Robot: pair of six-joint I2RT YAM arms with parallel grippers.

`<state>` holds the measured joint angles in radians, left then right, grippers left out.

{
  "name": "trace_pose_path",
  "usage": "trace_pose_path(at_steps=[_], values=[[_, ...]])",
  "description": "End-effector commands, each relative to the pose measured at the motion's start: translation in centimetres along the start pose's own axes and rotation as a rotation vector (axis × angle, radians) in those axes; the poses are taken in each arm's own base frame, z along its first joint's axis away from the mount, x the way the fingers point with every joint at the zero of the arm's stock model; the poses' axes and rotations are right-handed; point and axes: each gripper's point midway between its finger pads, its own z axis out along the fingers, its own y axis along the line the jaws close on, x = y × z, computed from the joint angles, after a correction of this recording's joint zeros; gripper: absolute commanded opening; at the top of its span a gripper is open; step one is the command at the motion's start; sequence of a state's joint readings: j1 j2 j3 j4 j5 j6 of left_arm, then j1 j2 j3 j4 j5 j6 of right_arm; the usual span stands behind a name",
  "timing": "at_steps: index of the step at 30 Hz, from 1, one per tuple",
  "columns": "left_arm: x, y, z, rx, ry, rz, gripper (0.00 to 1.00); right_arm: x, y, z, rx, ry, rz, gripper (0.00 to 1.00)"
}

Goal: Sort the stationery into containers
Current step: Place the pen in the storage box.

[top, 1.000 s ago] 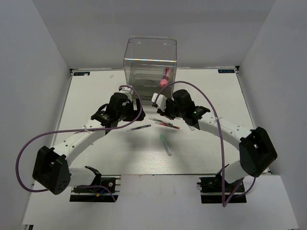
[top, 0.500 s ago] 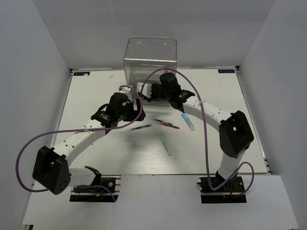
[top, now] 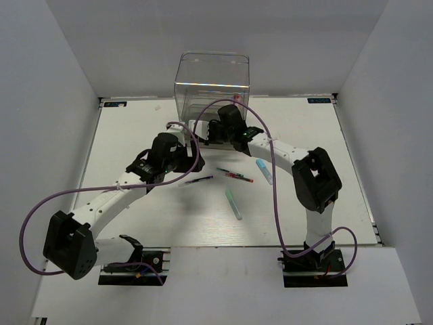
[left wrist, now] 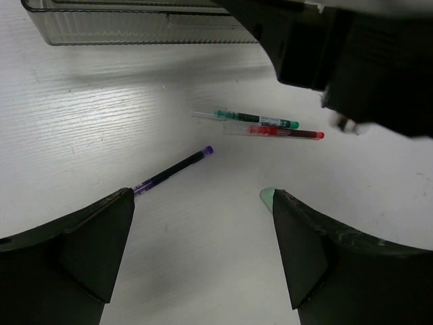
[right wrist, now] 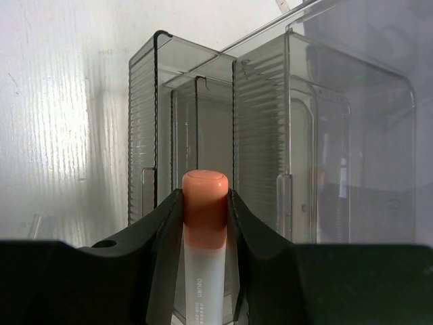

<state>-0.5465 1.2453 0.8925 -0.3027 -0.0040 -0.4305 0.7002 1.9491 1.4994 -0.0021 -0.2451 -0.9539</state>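
The clear organizer (top: 212, 81) stands at the back; its greyish drawers fill the right wrist view (right wrist: 196, 122). My right gripper (top: 203, 128) is at the organizer's front left. It is shut on an orange-capped marker (right wrist: 205, 210) with a white body, its cap pointing up. My left gripper (top: 186, 164) is open and empty above the table (left wrist: 203, 237). On the table lie a purple pen (top: 199, 180) (left wrist: 172, 172), a green pen (left wrist: 254, 119), a red pen (top: 240, 178) (left wrist: 284, 133), a green marker (top: 233, 203) and a light-blue marker (top: 264, 171).
The right arm (top: 270, 145) arches over the pens and shows dark at the upper right of the left wrist view (left wrist: 352, 54). A drawer edge (left wrist: 135, 27) lies just beyond the pens. White walls enclose the table on three sides.
My right gripper has swung left and back at the organizer's front, with the marker in it. The light-blue marker has come into view. The left arm barely moved.
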Motion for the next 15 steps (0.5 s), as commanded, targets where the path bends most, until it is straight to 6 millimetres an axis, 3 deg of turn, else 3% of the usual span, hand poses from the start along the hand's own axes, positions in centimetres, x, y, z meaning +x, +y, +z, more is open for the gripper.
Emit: trace_pose_path(at_steps=[1,5,9,15], values=[[-1.8,-1.7,-1.5,0.092,-0.086,0.007,0.92,-1.1,-1.7,-0.2,0.032,-0.036,-0.02,0.28],[-1.5,-2.3,-1.6,0.131,-0.086,-0.013,0.91,-1.0,-1.2,-0.8,0.033,-0.04,-0.013,0.4],[-1.3,-2.6,-1.8,0.154,-0.086,-0.021,0.91,-0.7,-0.3,-1.6,0.023,-0.039,0.011,0.42],[-2.3,-3.8,-3.1,0.218,-0.138,-0.025,0.9,-1.0,-0.7,-4.5,0.083,-0.027,0.054,0.45]])
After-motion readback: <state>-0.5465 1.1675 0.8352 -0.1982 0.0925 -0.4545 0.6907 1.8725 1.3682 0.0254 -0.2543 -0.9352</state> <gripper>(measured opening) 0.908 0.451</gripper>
